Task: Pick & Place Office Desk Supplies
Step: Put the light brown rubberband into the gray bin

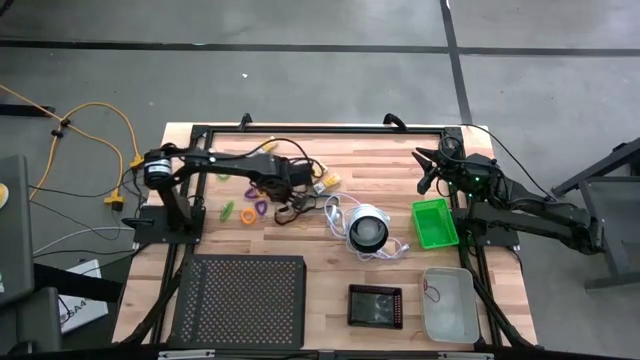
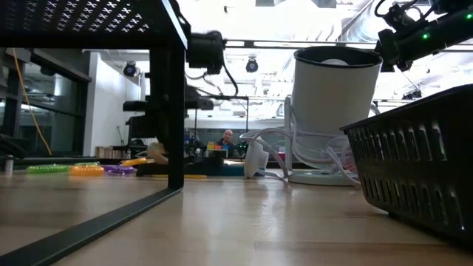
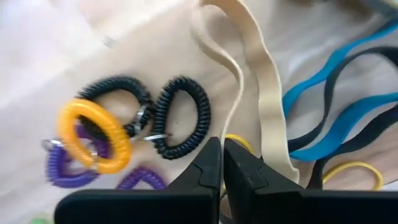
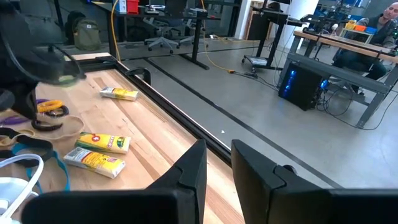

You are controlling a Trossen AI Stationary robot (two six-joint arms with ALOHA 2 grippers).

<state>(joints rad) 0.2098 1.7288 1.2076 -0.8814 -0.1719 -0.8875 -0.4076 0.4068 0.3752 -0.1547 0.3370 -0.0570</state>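
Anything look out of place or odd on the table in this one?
Mostly the supplies: coil loops, rubber bands and a cream band lie jumbled together under the left tool, which is shut amid them. The white cord trails loose beside the round white-and-black object. Nothing looks damaged.

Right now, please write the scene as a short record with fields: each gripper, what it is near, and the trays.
left gripper: shut, low over the pile of loops and bands
nearest items: cream band, black coil loops, orange coil loop
right gripper: open, holds nothing, at the table's far right edge
green tray: looks empty
clear tray: one small item inside
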